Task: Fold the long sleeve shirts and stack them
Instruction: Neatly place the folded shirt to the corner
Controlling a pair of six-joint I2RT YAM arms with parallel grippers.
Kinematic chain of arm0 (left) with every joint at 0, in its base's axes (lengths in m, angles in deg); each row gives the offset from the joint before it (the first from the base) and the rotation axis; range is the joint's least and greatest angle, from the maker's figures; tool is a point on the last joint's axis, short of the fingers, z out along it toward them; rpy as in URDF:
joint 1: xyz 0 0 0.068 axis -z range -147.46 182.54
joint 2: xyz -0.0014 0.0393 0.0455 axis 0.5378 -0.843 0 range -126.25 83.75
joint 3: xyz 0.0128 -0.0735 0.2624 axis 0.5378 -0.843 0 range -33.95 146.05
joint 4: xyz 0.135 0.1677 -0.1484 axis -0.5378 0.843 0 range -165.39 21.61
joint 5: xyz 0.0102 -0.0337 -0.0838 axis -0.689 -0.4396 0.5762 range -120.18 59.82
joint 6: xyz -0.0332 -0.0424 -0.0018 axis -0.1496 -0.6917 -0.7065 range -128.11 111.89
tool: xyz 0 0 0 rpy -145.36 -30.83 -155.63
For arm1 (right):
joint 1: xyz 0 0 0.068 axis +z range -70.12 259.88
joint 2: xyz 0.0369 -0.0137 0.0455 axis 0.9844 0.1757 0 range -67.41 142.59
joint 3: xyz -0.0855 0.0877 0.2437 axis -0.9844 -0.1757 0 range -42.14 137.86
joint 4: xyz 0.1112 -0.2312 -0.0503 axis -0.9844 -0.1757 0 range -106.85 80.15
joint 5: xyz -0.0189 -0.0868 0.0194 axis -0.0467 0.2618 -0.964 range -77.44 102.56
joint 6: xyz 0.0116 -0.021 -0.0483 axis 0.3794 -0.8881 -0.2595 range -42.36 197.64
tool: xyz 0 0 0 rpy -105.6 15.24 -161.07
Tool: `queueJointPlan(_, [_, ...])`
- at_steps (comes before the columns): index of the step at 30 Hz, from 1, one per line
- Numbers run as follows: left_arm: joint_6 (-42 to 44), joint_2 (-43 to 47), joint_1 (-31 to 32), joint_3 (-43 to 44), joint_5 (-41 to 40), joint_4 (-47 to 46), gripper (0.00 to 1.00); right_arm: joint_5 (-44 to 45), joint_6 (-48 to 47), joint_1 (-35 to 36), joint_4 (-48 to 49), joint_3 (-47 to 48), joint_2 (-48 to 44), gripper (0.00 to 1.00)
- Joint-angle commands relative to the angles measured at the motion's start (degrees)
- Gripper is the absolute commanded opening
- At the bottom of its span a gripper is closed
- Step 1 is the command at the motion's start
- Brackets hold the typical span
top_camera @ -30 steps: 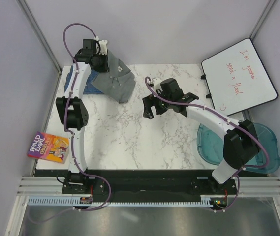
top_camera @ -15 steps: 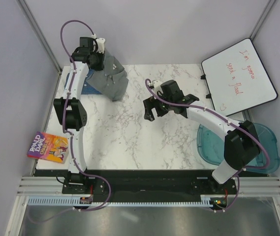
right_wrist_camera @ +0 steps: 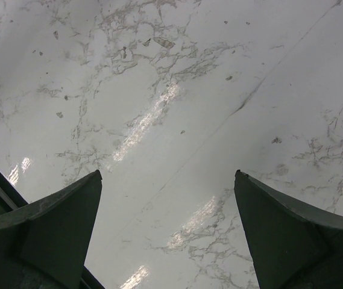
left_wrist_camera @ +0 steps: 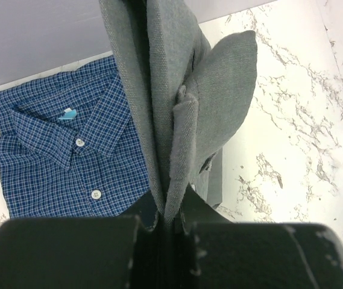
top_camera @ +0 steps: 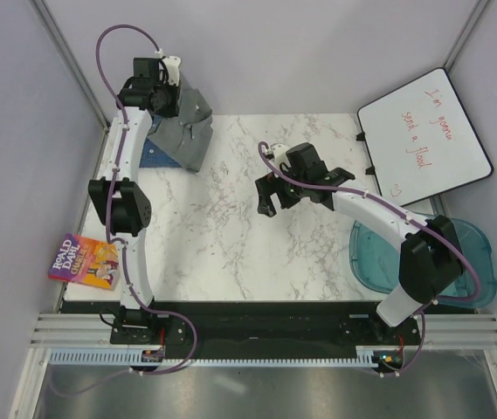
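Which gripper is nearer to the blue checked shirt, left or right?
Left. The left gripper, shut on the grey shirt, hangs over the blue checked shirt; the right gripper stands open over the marble table, apart.

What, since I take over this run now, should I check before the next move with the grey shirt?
1. Left gripper shut on the grey shirt: ok.
2. Grey shirt folded flat: not ok, it hangs bunched from the left gripper.
3. Its lower edge clear of the table: cannot tell.
4. Blue checked shirt lying folded, collar up, at the far left corner: ok.
5. Right gripper open and empty over bare marble: ok.
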Motion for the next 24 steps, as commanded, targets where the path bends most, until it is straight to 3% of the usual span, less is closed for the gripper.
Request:
queueJointPlan(1, [0.1,5.8,-0.1,2.0,0.4,-3.3,0.02,0.3,-0.7,-0.4,-0.2,0.3,-2.0,0.98])
queueJointPlan(13, [1.6,5.6,-0.3,1.2,-2.1,-4.1,0.02,0.4,-0.6,-0.3,-0.9,0.9,-1.1,0.98])
queueJointPlan(24, [4.2,1.8,-5.2,1.1,-0.9,-6.9,0.02,0.1,-0.5,-0.4,-1.0,0.2,-0.9,0.98])
